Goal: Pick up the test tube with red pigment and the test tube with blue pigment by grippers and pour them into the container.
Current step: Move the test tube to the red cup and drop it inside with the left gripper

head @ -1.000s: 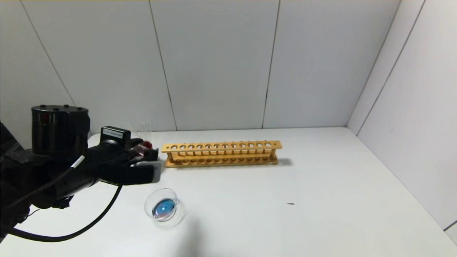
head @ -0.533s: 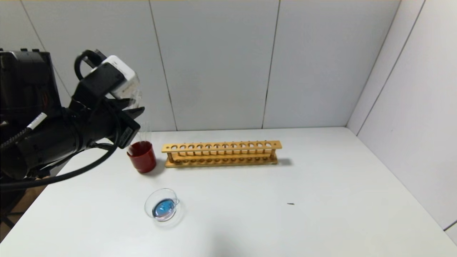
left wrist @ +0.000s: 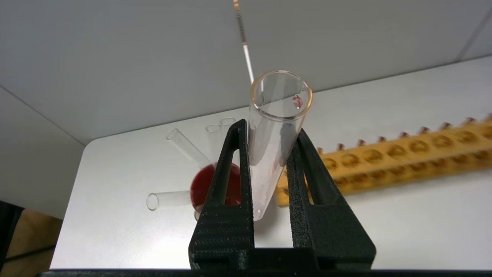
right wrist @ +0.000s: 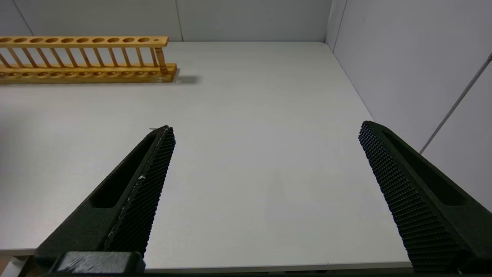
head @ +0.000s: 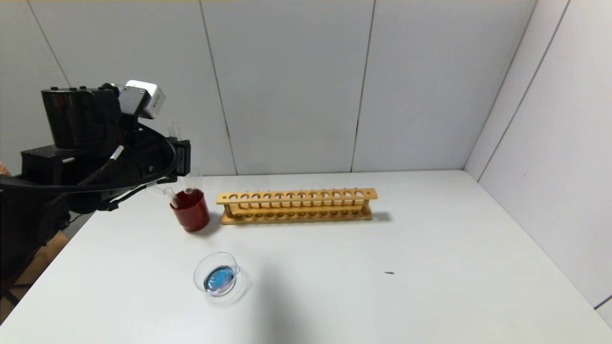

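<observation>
Tube (left wrist: pixel 273 142) clamped upright between left pincer (left wrist: pixel 269 148) fingers.

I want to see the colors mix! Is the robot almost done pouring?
Nearly, it seems. Done: blue liquid, faintly reddish at its edge, lies in the glass dish. In hand: the left gripper grips a test tube that looks emptied, one red drop near its mouth, above the red cup. Left: probably setting it down. The right gripper waits open.

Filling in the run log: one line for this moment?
left gripper: shut on emptied test tube, above red cup | right gripper: open, idle | container: blue-red liquid
</observation>
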Available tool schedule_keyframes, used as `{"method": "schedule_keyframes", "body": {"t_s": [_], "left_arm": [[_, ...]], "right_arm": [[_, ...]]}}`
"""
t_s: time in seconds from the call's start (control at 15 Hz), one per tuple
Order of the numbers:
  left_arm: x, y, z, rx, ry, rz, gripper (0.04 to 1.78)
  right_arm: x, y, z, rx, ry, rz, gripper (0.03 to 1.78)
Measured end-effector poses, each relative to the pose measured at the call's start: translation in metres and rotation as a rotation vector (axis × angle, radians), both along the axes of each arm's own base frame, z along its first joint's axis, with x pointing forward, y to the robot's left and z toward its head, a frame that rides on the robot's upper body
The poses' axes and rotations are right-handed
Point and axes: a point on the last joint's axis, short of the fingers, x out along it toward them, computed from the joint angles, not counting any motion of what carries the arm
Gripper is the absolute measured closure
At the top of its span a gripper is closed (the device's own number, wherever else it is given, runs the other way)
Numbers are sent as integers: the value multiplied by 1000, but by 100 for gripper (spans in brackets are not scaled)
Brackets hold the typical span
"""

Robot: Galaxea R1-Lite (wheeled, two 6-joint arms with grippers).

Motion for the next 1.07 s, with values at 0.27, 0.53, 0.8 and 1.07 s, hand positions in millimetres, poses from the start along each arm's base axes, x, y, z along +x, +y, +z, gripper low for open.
{"method": "schedule_keyframes", "body": {"t_s": [0.27, 0.53, 0.8, 1.07], "left_arm": [[31, 9, -25, 6, 31, 53, 151], [54, 17, -42, 5, 40, 85, 151], [73, 23, -62, 7, 55, 110, 151], [85, 23, -76, 10, 79, 115, 151]], "right_arm": [[0, 0, 0, 0, 0, 0, 6], [0, 0, 0, 0, 0, 0, 6], [0, 0, 0, 0, 0, 0, 6], [0, 0, 0, 0, 0, 0, 6]]}}
